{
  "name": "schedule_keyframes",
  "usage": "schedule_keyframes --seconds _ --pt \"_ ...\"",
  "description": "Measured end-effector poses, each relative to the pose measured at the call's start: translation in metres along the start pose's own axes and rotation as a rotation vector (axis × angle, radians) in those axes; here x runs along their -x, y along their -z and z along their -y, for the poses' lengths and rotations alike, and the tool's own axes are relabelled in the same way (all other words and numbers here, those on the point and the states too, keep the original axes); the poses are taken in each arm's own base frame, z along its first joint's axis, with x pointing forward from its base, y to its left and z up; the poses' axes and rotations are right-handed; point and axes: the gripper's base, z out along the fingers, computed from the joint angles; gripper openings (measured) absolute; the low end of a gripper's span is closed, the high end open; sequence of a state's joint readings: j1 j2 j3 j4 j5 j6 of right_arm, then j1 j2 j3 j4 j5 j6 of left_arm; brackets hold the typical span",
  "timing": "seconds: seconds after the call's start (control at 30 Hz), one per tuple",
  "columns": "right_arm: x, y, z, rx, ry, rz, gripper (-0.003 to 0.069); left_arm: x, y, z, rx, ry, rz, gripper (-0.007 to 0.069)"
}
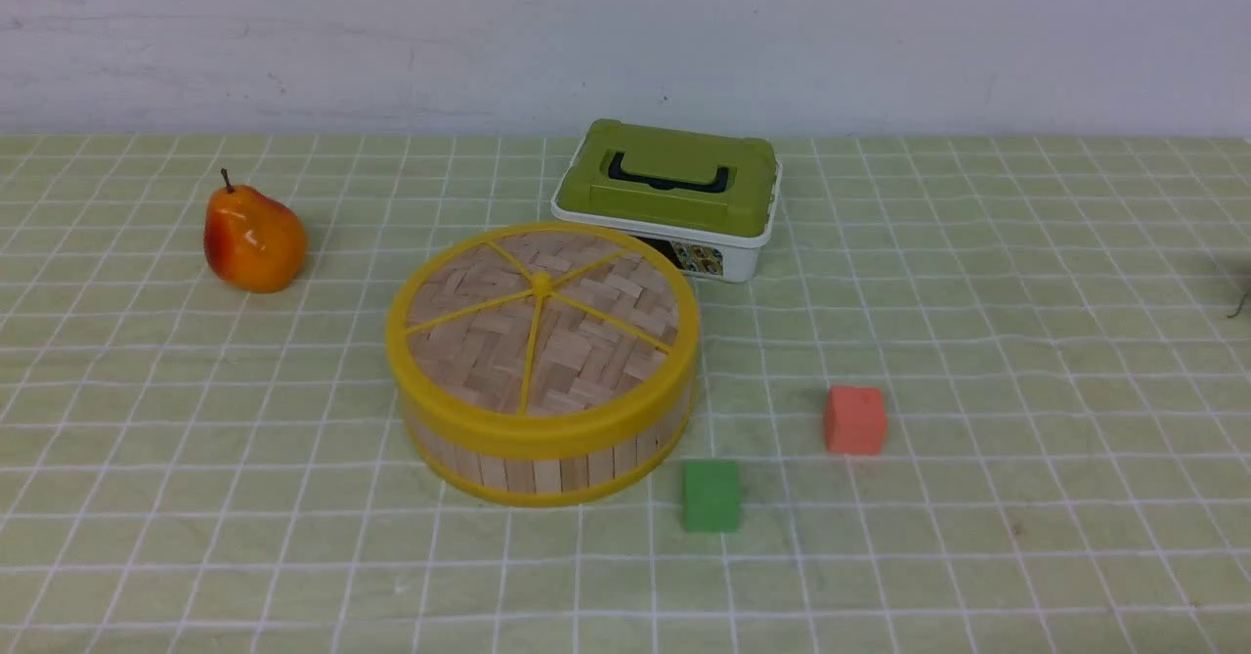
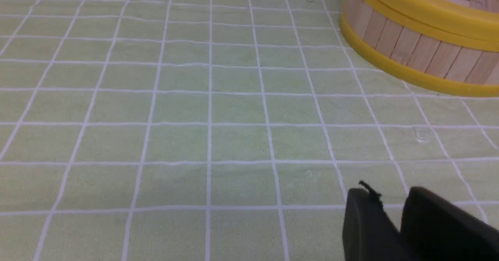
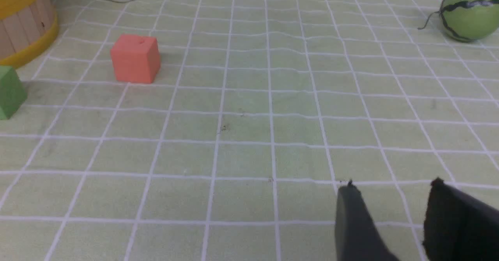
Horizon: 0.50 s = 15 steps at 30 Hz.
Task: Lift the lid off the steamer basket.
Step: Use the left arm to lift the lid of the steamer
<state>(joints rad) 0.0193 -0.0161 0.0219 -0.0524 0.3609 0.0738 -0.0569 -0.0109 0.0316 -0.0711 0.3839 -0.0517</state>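
On the bench [image 1: 977, 537], the lid [image 1: 540, 322] is sitting on the basket [image 1: 547, 468] while the left claw [image 2: 390, 192] and right claw [image 3: 393, 183] are hovering parted, empty.

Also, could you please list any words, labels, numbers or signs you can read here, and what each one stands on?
None can be read.
The sticker on the front of the white box is too small and blurred to read.

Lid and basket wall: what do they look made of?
The lid: woven light-wood or bamboo-like strips, matte, in a herringbone pattern; its rim and spokes look like smooth yellow plastic with a slight sheen. The steamer basket: vertical pale wooden slats, visible grain, between yellow plastic-looking rims.
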Motion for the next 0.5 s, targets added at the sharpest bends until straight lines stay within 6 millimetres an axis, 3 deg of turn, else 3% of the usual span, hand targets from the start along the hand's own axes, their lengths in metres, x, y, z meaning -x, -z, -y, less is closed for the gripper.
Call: schedule_keyframes --seconds 0.5 --pt "0.0000 0.0000 0.0000 0.000 0.000 0.000 0.0241 0.0000 0.0000 0.0000 0.000 0.000 0.000 0.0155"
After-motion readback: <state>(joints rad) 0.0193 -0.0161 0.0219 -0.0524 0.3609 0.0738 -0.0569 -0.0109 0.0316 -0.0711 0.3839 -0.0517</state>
